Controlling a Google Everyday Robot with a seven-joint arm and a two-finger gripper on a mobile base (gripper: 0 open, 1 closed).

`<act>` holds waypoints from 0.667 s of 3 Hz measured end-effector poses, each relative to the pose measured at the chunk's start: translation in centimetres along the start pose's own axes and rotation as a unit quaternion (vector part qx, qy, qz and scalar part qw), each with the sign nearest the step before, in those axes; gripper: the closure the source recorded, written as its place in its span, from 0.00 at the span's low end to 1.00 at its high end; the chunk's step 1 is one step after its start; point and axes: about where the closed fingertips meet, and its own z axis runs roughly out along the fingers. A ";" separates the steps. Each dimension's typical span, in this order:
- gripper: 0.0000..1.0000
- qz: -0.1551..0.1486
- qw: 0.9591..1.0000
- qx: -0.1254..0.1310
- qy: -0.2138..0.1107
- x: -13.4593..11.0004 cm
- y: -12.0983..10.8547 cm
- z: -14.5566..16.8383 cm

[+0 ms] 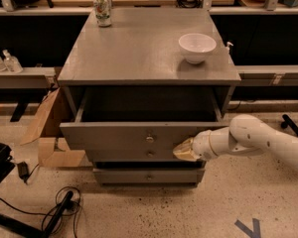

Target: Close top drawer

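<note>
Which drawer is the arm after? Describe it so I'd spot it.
Find the grey cabinet with a white bowl on top; the gripper is at its front, right of centre. The top drawer is the widest front, pulled out with its inside showing; the two below sit further in.

- No text, brand or number can be read.
- The can (103, 10) carries a printed wrap, perhaps with lettering, not legible.
- The gripper (184, 150) sits at the top drawer (114, 135) front, right of its knob (149, 139).

Warm overhead light, top drawer (114, 135) interior shadowed, gripper (179, 151) lit pale at its front
</note>
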 end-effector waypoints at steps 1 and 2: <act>1.00 -0.006 1.000 0.008 -0.004 -0.8 -1.5 -0.5; 1.00 -0.019 1.000 0.022 -0.008 -2.3 -3.7 -1.6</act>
